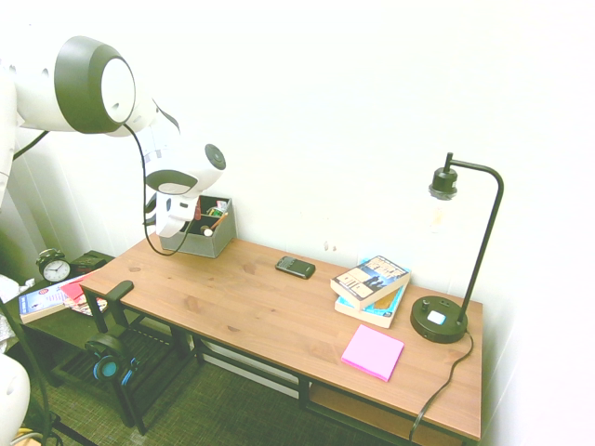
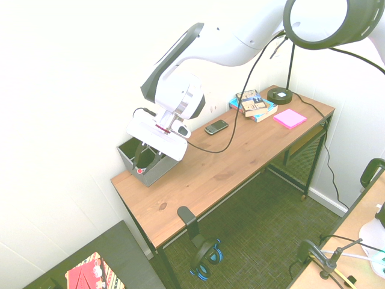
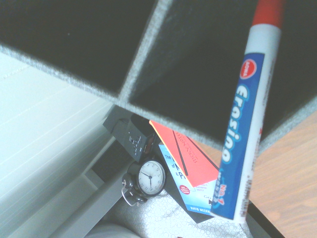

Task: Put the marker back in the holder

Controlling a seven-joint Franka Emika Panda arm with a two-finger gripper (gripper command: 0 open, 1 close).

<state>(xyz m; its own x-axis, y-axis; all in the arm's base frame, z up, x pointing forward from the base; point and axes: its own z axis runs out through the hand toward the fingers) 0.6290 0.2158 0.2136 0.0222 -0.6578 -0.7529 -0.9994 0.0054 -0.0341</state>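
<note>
The grey holder stands at the back corner of the wooden desk, against the wall. My gripper hangs right over it, fingers reaching down into its dark compartments, shut on the marker. The marker is white-barrelled with blue print and points cap-down. Its red cap sits low inside a front compartment. In the first exterior view the gripper hides the marker. Grey dividers of the holder fill the wrist view.
On the desk lie a black phone, stacked books, a pink pad and a black lamp base. Other pens stand in the holder. A low side table beyond the desk end carries a clock and books.
</note>
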